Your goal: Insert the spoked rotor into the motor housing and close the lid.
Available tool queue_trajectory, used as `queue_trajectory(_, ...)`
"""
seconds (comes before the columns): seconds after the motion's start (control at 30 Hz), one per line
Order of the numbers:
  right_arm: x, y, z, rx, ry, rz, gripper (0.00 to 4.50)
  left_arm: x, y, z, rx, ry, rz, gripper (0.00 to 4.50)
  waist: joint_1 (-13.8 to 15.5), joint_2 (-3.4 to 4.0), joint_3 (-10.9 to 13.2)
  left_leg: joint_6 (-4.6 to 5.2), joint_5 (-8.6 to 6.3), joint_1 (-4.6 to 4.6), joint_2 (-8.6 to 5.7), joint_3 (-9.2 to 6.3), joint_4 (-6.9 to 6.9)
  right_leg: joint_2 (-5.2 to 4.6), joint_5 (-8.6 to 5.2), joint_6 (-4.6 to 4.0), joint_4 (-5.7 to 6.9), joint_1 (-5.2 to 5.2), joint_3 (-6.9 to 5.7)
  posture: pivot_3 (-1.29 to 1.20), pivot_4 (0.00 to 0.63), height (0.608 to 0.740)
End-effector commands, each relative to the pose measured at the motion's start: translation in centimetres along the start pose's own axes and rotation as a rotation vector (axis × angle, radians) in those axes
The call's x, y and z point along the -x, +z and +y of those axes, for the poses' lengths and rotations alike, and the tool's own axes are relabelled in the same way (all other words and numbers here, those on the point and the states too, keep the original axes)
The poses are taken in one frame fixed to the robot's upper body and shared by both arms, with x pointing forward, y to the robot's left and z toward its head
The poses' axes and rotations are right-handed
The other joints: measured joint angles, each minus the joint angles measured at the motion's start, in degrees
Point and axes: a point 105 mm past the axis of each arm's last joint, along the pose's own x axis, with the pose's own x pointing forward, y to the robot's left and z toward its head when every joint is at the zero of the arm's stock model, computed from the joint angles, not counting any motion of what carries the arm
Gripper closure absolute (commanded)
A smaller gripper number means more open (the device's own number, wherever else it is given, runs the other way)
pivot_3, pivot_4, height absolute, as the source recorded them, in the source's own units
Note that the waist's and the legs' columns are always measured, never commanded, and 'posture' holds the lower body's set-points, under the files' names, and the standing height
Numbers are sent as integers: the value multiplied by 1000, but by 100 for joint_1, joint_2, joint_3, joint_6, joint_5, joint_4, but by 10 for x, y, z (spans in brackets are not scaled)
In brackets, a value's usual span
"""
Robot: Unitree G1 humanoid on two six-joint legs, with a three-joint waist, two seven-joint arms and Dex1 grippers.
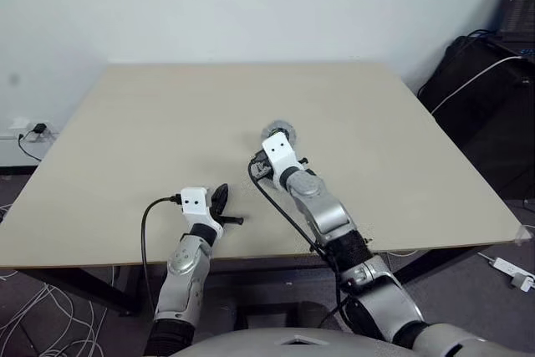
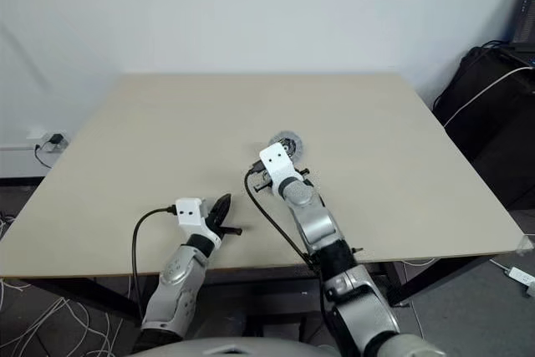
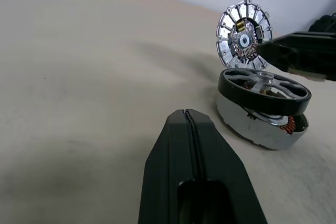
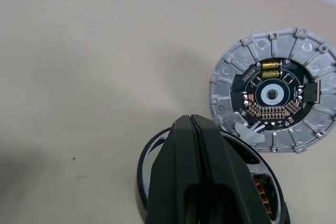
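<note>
The rotor [image 3: 264, 85] sat tilted on the housing [image 3: 261, 126], the lid [image 4: 274, 97] propped behind. Both grippers, left [image 3: 190, 124] and right [image 4: 193, 129], were pinched closed, empty

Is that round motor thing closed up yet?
No, open: the lid stands tipped up behind the motor housing, and the spoked rotor sits tilted on top.

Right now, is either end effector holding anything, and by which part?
Nothing is held. The left end effector is shut empty over the table; the right end effector is shut just above the spoked rotor, gripping nothing.
</note>
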Motion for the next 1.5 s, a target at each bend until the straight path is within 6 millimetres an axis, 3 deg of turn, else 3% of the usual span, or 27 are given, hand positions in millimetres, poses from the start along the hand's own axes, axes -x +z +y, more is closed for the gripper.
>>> queue_trajectory(0.03,-5,13,-9,-22,-35,-14,4500,-2,13,-17,-36,-63,-66,4480,-8,1,0,-1,1,0,0,0,-1,0,0,0,1,-1,-1,0,0,740)
queue_trajectory(0.3,-10,6,-11,-30,-42,36,4500,6,7,-31,-171,-196,-59,4480,-93,8,-4,-10,6,2,0,0,-15,1,-1,-3,3,-8,0,0,0,740)
queue_trajectory(0.8,-4,0,-27,41,-124,82,4500,11,0,-41,-123,-309,-16,4480,-90,18,-10,-11,7,5,1,0,-18,0,-2,-5,6,-7,0,0,0,740)
queue_trajectory(0.97,0,2,-34,86,-152,88,4500,10,-1,-41,-119,-311,-10,4480,-93,20,-9,-12,7,4,1,0,-19,0,-3,-6,5,-9,0,0,0,740)
queue_trajectory(1.1,2,17,-36,80,-162,9,4500,10,-3,-41,-116,-312,1,4480,-97,20,-9,-12,7,3,1,0,-23,1,-4,-8,5,-13,0,0,0,740)
queue_trajectory(1.3,6,38,-19,24,-73,-122,4500,10,-5,-42,-111,-315,13,4480,-94,20,-8,-11,7,3,1,-1,-27,1,-5,-9,4,-14,0,0,0,740)
queue_trajectory(1.5,5,29,-1,32,24,-85,4500,11,-6,-42,-106,-315,20,4480,-91,20,-8,-11,7,3,1,-1,-26,0,-5,-9,3,-12,0,0,0,740)
